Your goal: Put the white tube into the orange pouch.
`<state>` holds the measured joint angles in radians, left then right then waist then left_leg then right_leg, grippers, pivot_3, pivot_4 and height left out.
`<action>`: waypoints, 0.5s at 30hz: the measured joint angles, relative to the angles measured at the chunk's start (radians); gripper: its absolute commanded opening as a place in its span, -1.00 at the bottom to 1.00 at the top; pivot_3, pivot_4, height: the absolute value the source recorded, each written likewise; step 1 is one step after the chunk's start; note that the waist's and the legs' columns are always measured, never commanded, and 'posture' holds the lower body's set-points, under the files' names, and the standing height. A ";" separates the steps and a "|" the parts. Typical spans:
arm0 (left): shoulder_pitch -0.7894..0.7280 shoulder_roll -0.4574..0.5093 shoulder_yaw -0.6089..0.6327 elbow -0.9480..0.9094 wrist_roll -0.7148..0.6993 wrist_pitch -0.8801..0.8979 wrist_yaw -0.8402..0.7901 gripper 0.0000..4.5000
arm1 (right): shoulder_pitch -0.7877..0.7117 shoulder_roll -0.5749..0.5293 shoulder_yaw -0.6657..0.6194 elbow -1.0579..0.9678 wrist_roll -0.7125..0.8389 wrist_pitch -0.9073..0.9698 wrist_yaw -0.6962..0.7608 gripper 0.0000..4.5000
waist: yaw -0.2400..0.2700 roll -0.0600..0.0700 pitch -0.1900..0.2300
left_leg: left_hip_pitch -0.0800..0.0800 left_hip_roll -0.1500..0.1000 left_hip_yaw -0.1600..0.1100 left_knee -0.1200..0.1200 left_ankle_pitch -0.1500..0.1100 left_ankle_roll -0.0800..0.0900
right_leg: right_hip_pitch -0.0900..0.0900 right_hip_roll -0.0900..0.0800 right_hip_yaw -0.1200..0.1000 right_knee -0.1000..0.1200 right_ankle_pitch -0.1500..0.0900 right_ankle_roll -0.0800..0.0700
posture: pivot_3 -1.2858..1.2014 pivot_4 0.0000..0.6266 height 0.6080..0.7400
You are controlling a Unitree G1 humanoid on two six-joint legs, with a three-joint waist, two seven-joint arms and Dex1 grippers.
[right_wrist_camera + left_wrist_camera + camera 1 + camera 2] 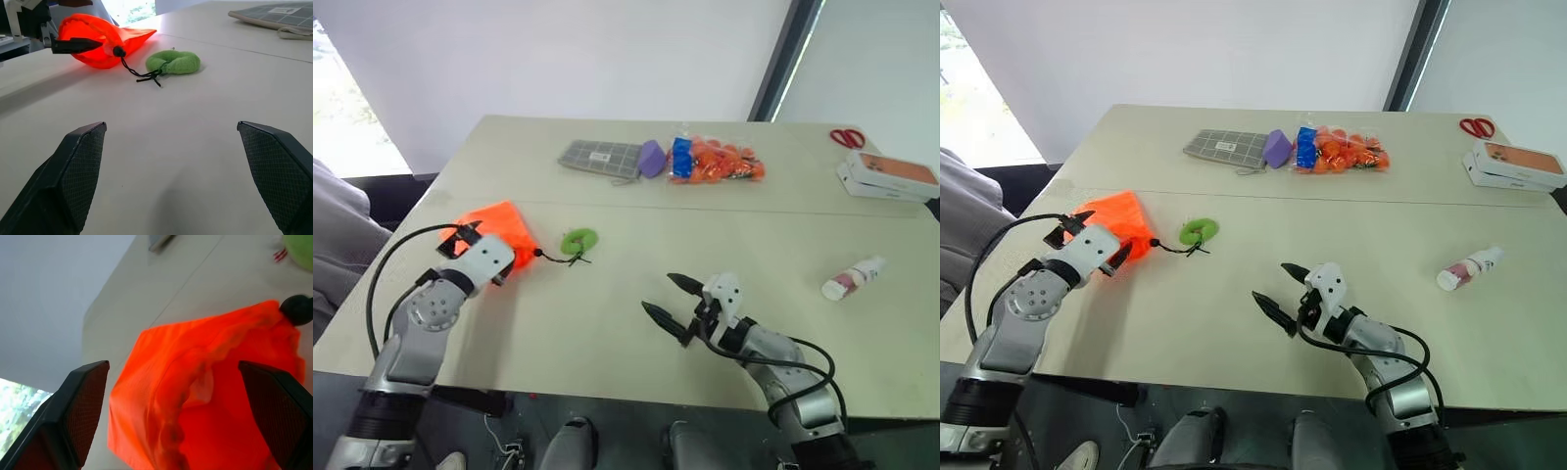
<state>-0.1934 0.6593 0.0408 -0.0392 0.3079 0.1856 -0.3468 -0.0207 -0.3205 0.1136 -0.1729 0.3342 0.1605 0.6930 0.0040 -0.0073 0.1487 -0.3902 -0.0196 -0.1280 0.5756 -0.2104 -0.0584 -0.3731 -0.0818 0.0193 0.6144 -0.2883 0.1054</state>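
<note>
The orange pouch (499, 220) lies on the left side of the table, with its black cord running to a green ring (578, 239). My left gripper (1099, 240) is open, its two fingers standing on either side of the pouch's near end (210, 401); I cannot tell whether they touch it. The white tube (852, 277) lies on its side far to the right, with nothing around it. My right gripper (658, 293) hovers open and empty over the table's front middle, pointing toward the green ring (173, 62) and well apart from the tube.
Along the far side of the table lie a grey checked case (599, 157), a purple block (651, 157) and a clear bag of orange and blue items (715, 162). Red scissors (847, 137) and flat white boxes (889, 176) sit at the back right.
</note>
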 measured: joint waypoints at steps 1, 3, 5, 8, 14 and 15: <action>-0.010 0.011 -0.009 0.010 0.011 0.004 -0.003 0.89 | -0.004 0.001 0.000 0.000 -0.002 -0.001 0.000 0.99 | 0.000 0.000 0.000 | 0.000 0.000 0.000 0.000 0.000 0.000 | 0.000 0.000 0.000 0.000 0.000 0.000 | 0.03 -0.52 0.76; -0.031 0.022 -0.027 0.030 0.027 0.001 -0.009 0.63 | -0.010 0.003 0.000 0.000 -0.006 -0.003 -0.001 1.00 | 0.000 0.000 0.000 | 0.000 0.000 0.000 0.000 0.000 0.000 | 0.000 0.000 0.000 0.000 0.000 0.000 | 0.03 -0.52 0.76; -0.076 0.024 -0.045 0.064 0.035 -0.001 -0.017 0.19 | -0.014 0.005 0.000 0.000 -0.009 -0.009 -0.004 1.00 | 0.003 0.000 0.000 | 0.000 0.000 0.000 0.000 0.000 0.000 | 0.000 0.000 0.000 0.000 0.000 0.000 | 0.03 -0.52 0.76; -0.113 0.029 -0.060 0.068 0.041 0.006 -0.032 -0.47 | -0.015 0.008 0.000 0.000 -0.014 -0.018 -0.010 1.00 | 0.001 0.000 0.000 | 0.000 0.000 0.000 0.000 0.000 0.000 | 0.000 0.000 0.000 0.000 0.000 0.001 | 0.03 -0.52 0.76; -0.139 0.024 -0.094 0.067 0.032 0.066 -0.110 -0.97 | 0.003 0.008 -0.002 0.000 -0.017 -0.028 -0.028 1.00 | -0.012 0.000 0.000 | 0.000 0.000 0.000 0.000 0.000 0.000 | 0.000 0.001 0.000 0.001 0.000 0.001 | 0.03 -0.52 0.76; -0.147 0.014 -0.099 0.066 0.027 0.089 -0.129 -0.97 | 0.004 0.007 -0.002 0.000 -0.017 -0.030 -0.030 1.00 | -0.014 0.000 0.000 | 0.000 0.000 0.000 0.000 0.000 0.000 | 0.000 0.001 0.000 0.001 0.000 0.001 | 0.03 -0.52 0.76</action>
<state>-0.3401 0.6738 -0.0580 0.0272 0.3352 0.2746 -0.4762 -0.0166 -0.3131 0.1120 -0.1725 0.3175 0.1309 0.6627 -0.0104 -0.0078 0.1487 -0.3904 -0.0196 -0.1279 0.5758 -0.2100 -0.0583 -0.3727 -0.0813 0.0191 0.6153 -0.2882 0.1064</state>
